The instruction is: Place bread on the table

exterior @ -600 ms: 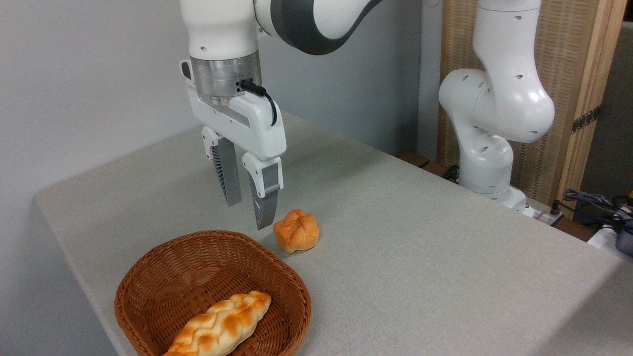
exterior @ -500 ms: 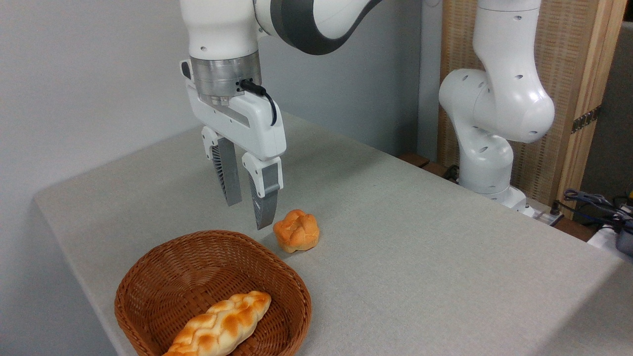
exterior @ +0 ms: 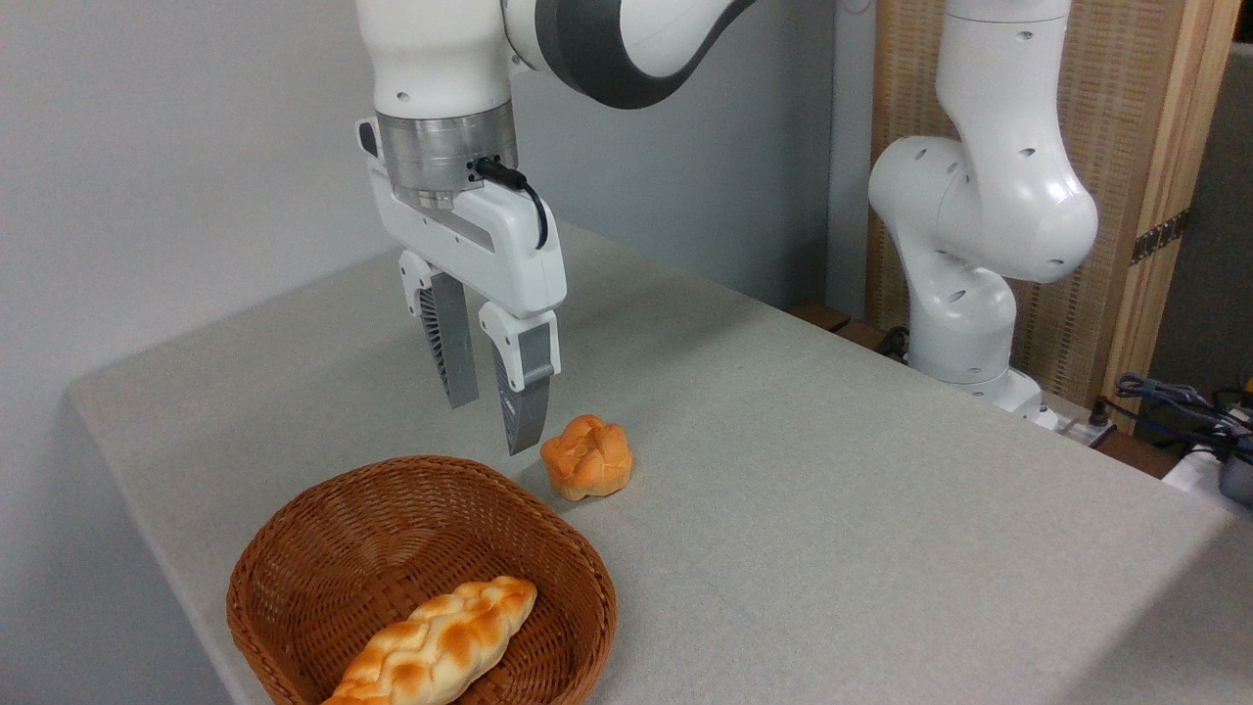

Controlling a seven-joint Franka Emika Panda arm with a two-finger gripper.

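Basket [exterior: 294, 548] woven wicker; table [exterior: 832, 490] matt cloth (fine weave); arm [exterior: 989, 206] glossy plastic.

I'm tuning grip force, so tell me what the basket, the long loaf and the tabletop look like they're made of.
Basket: woven wicker, brown with a slight sheen; the weave shows. Loaf: pale braided bread with toasted patches, smooth and glossy, possibly a foam or plastic replica; I cannot tell. Tabletop: grey-beige covering with a fine, matte, fabric-like texture.

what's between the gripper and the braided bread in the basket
In the camera view, only the basket's far rim and bare woven floor lie between the open gripper and the bread.
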